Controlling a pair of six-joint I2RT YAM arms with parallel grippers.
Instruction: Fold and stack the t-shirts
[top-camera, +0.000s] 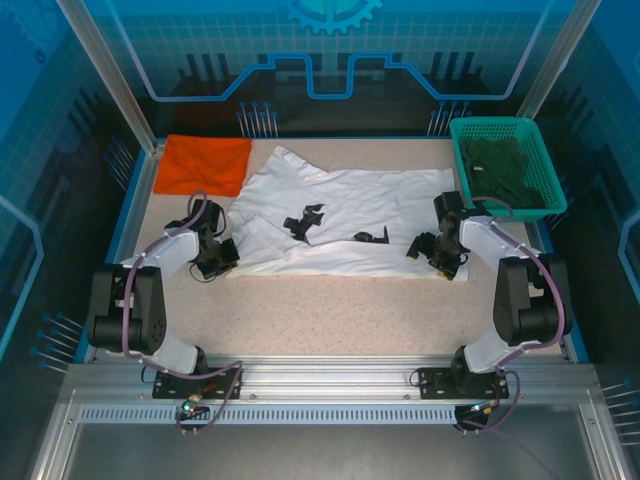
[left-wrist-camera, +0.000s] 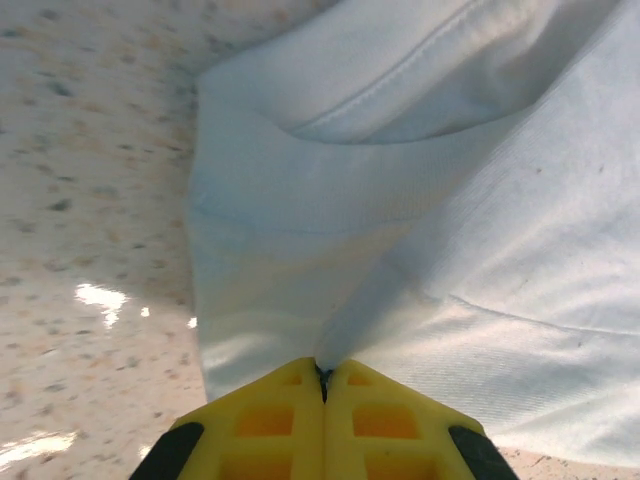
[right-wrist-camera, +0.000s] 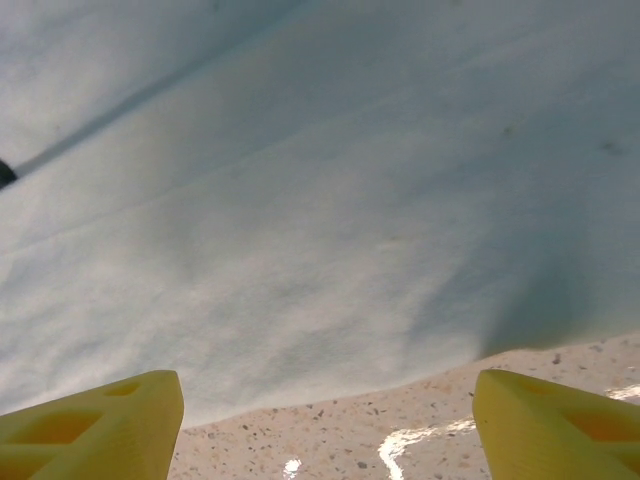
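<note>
The left gripper (left-wrist-camera: 322, 375) has its yellow fingers pressed tight together on a pinch of the white t-shirt (left-wrist-camera: 450, 200). The cloth is drawn into creases that fan out ahead of the tips (a stitched hem crosses the fabric further ahead), and the bare speckled table (left-wrist-camera: 90, 150) lies to the tool's left. From above, this left gripper (top-camera: 222, 258) sits at the near left corner of the white t-shirt (top-camera: 340, 215), which spreads away to its right, flat but rumpled, with black marks (top-camera: 305, 222) on its front. Ahead of the same tool, at the far left corner of the table (top-camera: 330, 310), lies the orange t-shirt (top-camera: 205, 165), folded flat and near the white one's sleeve. The right gripper (right-wrist-camera: 325, 400) stands wide, with nothing between its fingers. The white cloth's near edge (right-wrist-camera: 300, 200) lies just ahead of its tips, and the table (right-wrist-camera: 400, 430) lies below them. From above, the right gripper (top-camera: 443, 262) is at the shirt's near right corner. A green basket (top-camera: 545, 165) holding dark cloth (top-camera: 505, 170) stands ahead of it and to its right.
</note>
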